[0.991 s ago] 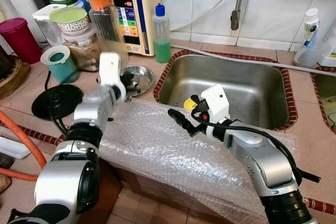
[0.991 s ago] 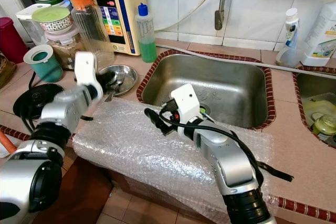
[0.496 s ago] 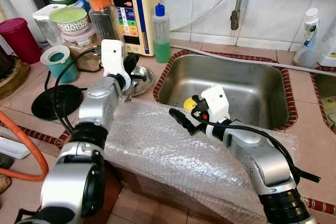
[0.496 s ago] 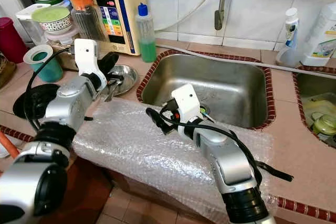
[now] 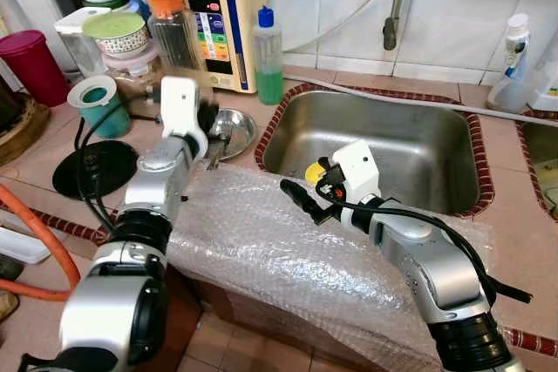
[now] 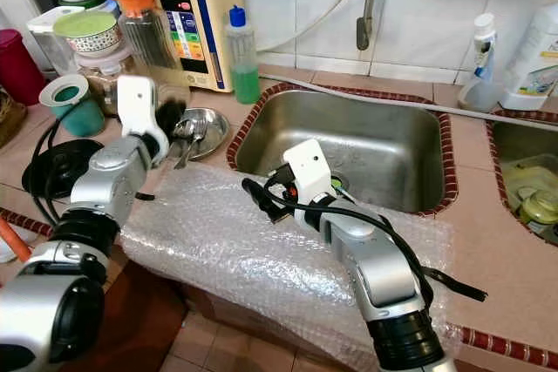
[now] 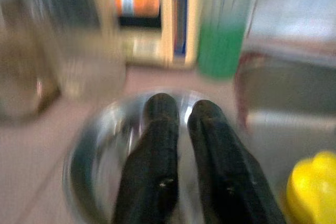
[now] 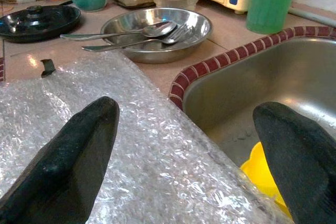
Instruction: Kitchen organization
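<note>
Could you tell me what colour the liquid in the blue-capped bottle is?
Green; the bottle shows best in the left eye view.

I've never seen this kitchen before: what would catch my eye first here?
A large sheet of bubble wrap drapes over the counter edge in front of the steel sink, with the open right gripper hovering above it. To the left, the left gripper, fingers close together, points into a shallow steel dish holding a spoon and a fork.

The cream appliance perhaps reads "LeveLuk".
</note>
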Robot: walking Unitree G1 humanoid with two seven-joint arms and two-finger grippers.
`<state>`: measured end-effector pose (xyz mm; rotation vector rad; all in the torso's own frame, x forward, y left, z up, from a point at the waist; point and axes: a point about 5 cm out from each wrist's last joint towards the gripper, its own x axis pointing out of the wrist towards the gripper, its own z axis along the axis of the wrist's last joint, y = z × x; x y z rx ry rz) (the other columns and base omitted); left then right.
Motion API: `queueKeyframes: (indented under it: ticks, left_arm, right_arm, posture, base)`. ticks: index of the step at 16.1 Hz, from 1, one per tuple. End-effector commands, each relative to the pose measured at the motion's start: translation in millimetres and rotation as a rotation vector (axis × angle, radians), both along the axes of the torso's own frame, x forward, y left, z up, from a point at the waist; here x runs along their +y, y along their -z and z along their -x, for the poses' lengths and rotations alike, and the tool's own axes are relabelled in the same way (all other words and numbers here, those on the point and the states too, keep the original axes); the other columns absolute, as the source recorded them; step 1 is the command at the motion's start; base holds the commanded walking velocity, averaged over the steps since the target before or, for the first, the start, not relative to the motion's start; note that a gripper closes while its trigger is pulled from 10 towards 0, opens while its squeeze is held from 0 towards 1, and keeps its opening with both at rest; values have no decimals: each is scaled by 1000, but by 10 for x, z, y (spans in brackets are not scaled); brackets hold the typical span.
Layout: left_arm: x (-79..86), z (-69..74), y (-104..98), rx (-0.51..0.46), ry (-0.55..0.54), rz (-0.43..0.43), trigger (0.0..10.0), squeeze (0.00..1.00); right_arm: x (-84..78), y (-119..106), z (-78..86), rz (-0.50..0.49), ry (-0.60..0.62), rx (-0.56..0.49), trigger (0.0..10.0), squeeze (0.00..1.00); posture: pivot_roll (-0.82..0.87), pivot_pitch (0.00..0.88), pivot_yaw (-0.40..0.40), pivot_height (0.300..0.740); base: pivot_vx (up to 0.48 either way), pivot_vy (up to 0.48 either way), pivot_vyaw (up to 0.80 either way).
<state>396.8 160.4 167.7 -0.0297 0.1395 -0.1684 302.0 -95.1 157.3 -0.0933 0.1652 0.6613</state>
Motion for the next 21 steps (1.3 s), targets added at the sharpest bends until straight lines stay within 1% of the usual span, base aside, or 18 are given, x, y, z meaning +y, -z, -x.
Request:
queueKeyframes:
  ticks: [1,3,7,9,11,15,19,21]
  left_arm:
    - [59,-4,57,63,-17,4,10000,1000]
    - [42,-10,127,125,-9,50,10000,1000]
    - [-14,-46,100,136,-6,74,10000,1000]
    - [-58,-64,72,133,4,74,10000,1000]
    - [-71,-65,94,146,3,70,10000,1000]
    - [-64,-65,109,135,-11,66,10000,1000]
    - [-55,-51,158,146,-19,59,10000,1000]
    - [-25,-34,216,182,-36,24,10000,1000]
  right_arm:
    - [25,-16,-5,0,-4,-11,10000,0]
    - [33,-11,3,1,-8,-11,10000,0]
    - [53,-1,33,3,-16,-8,10000,0]
    - [49,10,53,7,-14,-5,10000,0]
    - [28,16,64,12,-8,-3,10000,0]
    - [21,16,73,14,-2,-3,10000,0]
    - [24,17,74,18,-3,-5,10000,0]
    - [28,10,71,20,-5,-7,10000,0]
  posture:
    - [-8,0,125,740]
    - [-8,0,126,740]
    - [-21,0,131,740]
    - [-31,0,133,740]
    - [-41,0,137,740]
    - [-46,0,139,740]
    - [-44,0,137,740]
    - [-43,0,138,740]
  base:
    - [0,0,0]
    - [0,0,0]
    - [0,0,0]
    - [0,0,0]
    - [0,0,0]
    - [0,0,0]
    - [0,0,0]
    - [0,0,0]
